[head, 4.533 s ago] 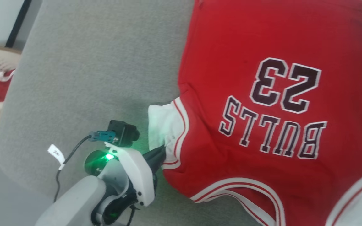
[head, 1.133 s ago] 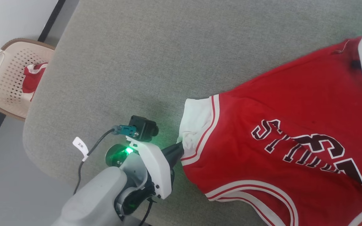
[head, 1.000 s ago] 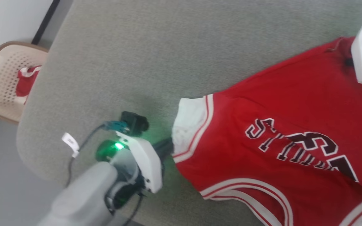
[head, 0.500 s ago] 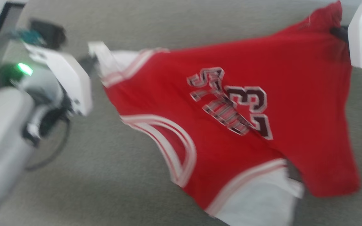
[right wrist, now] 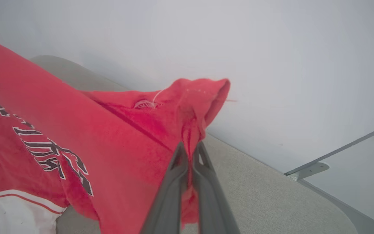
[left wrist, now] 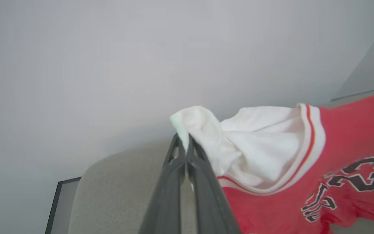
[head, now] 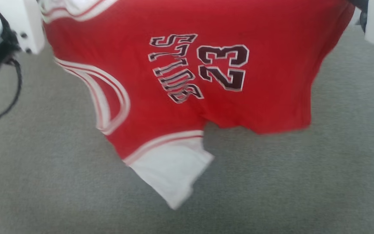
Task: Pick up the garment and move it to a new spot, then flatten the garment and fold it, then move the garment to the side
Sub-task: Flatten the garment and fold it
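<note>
soft even light, no hard glare. head view smeared by motion blur: garment [head: 271, 81] lettering and sleeve edge fuzzy, grey surface [head: 304, 182] textureless. weak shadow just under the hem, light possibly from overhead. wrist views sharper; wall [left wrist: 109, 65] washed pale, featureless.

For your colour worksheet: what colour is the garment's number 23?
The 23 is black, white-outlined; clearest in head view.
</note>
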### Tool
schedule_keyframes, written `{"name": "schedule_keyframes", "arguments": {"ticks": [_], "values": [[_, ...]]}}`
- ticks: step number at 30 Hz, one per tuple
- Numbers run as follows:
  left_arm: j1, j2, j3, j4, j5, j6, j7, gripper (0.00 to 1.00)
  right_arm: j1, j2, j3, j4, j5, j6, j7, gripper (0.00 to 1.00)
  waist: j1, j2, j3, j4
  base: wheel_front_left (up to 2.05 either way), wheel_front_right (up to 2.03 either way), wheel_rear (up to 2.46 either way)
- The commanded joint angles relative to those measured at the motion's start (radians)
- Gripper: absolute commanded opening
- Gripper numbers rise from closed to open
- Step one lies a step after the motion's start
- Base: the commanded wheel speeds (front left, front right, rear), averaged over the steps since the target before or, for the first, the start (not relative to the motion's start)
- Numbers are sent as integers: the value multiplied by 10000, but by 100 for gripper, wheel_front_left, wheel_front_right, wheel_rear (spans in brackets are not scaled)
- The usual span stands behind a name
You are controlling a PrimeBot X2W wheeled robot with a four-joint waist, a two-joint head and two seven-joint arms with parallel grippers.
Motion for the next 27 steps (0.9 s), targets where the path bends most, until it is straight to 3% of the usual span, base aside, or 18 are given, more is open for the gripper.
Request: {"name": "schedule_keyframes", "arguments": {"ticks": [1,4,11,14,15,22,25,27], "values": [[-393,39,73,141,113,53,108,0,-166,41,-201,-115,-13,-18,-3,0,0,0,-190,-259,0,0,0],[-939,-16,0,494,340,-80,134,0,-312,164,-441,-52,-307,-18,-119,0,0,0,-120,-353,0,0,0],[-2543,-629,-55,1759,1049,-595,-986,0,-1127,840,-1198,1123,-1322,-19,-1350,0,0,0,548,-475,0,0,0],[-3531,-1022,14,2616,1466,-838,-1996,0,-1732,1344,-1563,2039,-2089,-19,-2435,0,0,0,1044,-509,0,0,0],[-4253,-1278,73,3215,1811,-958,-2819,0,-2185,1686,-1795,2681,-2656,-19,-3179,0,0,0,1372,-515,0,0,0],[-6196,-2017,63,4933,2887,-1451,-6105,0,-3535,2424,-2278,4241,-4753,-19,-6059,0,0,0,2134,-372,0,0,0],[-6386,-2231,10,5516,2980,-1724,-7107,0,-3617,2626,-2127,4700,-5130,-19,-6613,0,0,0,2201,-272,0,0,0],[-6054,-2342,-154,5946,2875,-2072,-7245,0,-3367,2738,-1989,5090,-5026,-19,-6398,0,0,0,2162,-209,0,0,0]]}}
